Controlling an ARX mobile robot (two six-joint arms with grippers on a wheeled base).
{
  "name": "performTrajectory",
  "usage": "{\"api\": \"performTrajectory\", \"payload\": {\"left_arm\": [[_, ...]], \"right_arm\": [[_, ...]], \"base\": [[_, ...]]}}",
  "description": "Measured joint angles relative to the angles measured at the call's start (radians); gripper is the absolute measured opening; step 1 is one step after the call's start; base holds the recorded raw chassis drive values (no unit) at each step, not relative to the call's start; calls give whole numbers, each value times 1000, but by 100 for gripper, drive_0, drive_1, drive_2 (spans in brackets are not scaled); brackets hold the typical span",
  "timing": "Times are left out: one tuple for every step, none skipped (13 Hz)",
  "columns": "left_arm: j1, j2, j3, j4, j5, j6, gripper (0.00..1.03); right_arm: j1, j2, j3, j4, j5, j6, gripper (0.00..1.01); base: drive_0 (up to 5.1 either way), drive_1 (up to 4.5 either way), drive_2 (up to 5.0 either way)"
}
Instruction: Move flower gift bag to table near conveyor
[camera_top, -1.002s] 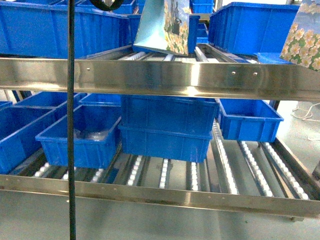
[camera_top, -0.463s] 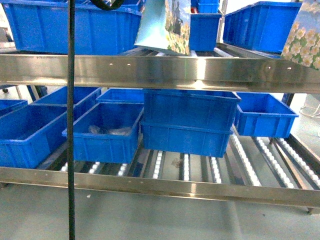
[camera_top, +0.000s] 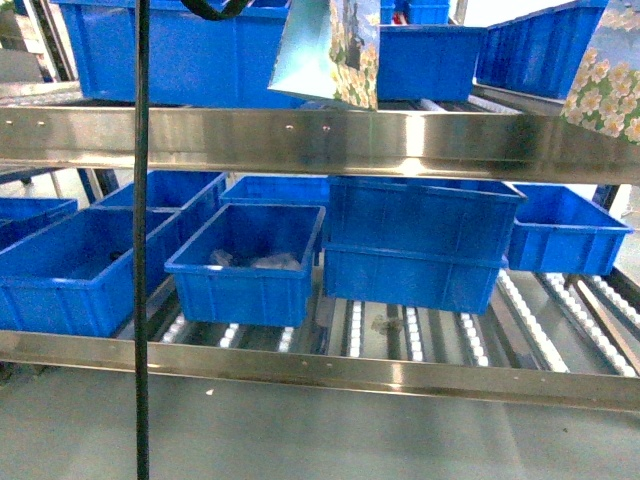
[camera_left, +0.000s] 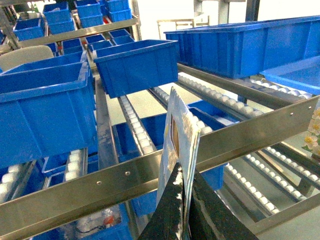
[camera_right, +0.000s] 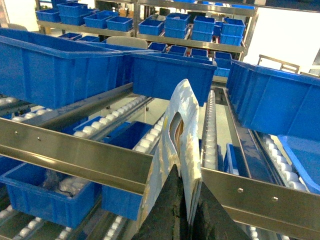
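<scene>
2 flower gift bags (camera_left: 178, 130) (camera_right: 181, 145) are held lifted, 1 pinched in each arm's jaws, before the conveyor (camera_top: 320, 142); no worktop is seen, so delivery remains.

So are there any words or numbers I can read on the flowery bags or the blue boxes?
None can be read.
Left flower gift bag: pictures only, no words.
Right flower gift bag: only flowers.
Blue bins: plain, no labels.
Conveyor rail: bare steel.
</scene>
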Motion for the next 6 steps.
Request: {"api": "performTrajectory", "payload": {"left_arm": [[0, 0, 0, -1, 0, 0, 2], [0, 0, 0, 0, 0, 0, 2], [0, 0, 0, 0, 0, 0, 2], [0, 0, 0, -1, 0, 0, 2], [0, 0, 0, 0, 0, 0, 2], [0, 0, 0, -1, 0, 0, 2]], "right_arm": [[0, -1, 0, 9, 0, 0, 2], [0, -1, 0, 8, 0, 0, 2], [0, -1, 0, 1, 0, 0, 2], [0, -1, 0, 4, 0, 0, 2], [0, -1, 0, 6, 0, 0, 2], [0, -1, 0, 3, 0, 0, 2]], "base": [[-492, 253, 253], [-492, 253, 253], [-492, 253, 253], [-492, 253, 253], [-492, 253, 253], [-492, 253, 253]]}}
